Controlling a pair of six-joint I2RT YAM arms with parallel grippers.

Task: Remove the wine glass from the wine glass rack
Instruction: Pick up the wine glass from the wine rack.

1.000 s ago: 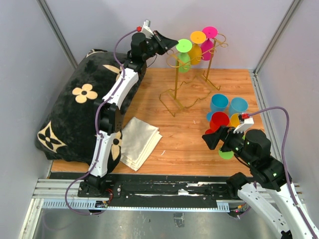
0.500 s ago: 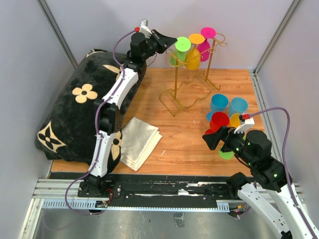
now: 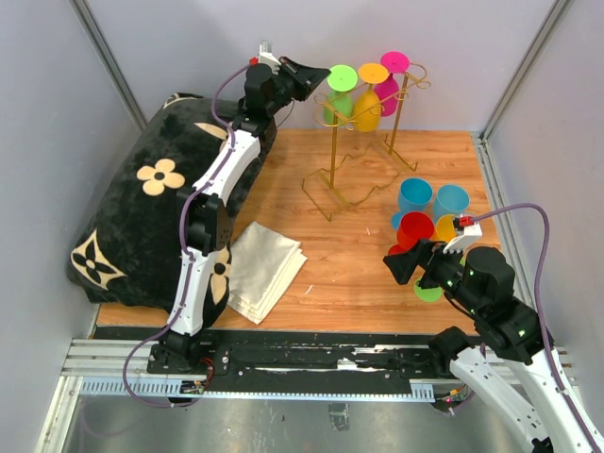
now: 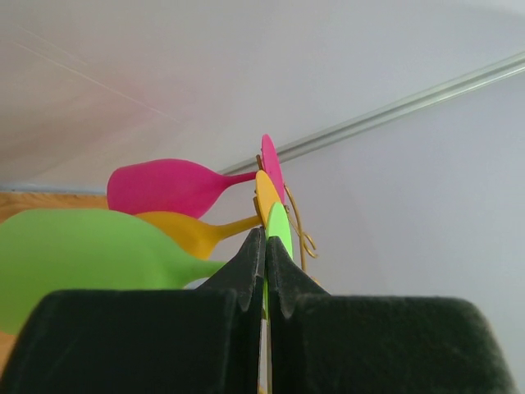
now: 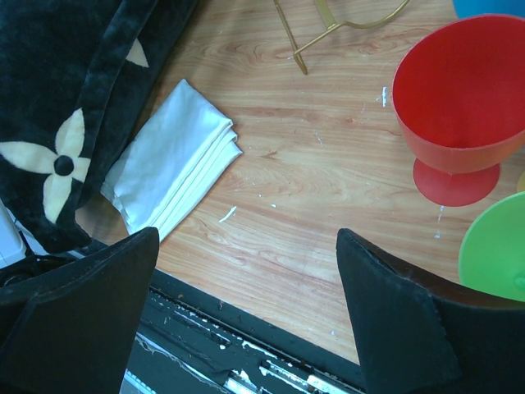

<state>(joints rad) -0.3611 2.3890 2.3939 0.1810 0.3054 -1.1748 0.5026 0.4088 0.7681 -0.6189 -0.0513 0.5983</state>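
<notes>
- The left hand (image 4: 264,246) is pressed together high at the rack's top rail, and a thin green edge runs down the seam between its fingers (image 4: 246,275): it pinches the rim of the green glass's (image 4: 82,263) foot.
- From above, that hand (image 3: 324,75) sits at the left edge of the green foot disc (image 3: 342,77), the arm stretched up and back from its base.
- The green glass hangs upside down on the rack (image 3: 333,156), foot up and bowl below, at the left end of the row.
- Just beside it hang a yellow glass (image 3: 368,102) and then a pink glass (image 3: 390,90), their feet lined up along the rail.
- A gold curl of the rack (image 4: 300,238) shows right behind the green foot.
- The rack stands on the wooden counter (image 3: 349,269), toward its far side.
- The right hand (image 5: 246,238) is spread wide and holds nothing, high over the counter's near right part (image 3: 396,264).
- Near it stand a red cup (image 5: 459,90) and a green cup (image 5: 500,246), with two blue cups (image 3: 414,195) behind them.
- A folded cloth (image 3: 264,269) lies near the left arm, next to a black flowered cushion (image 3: 142,208).
</notes>
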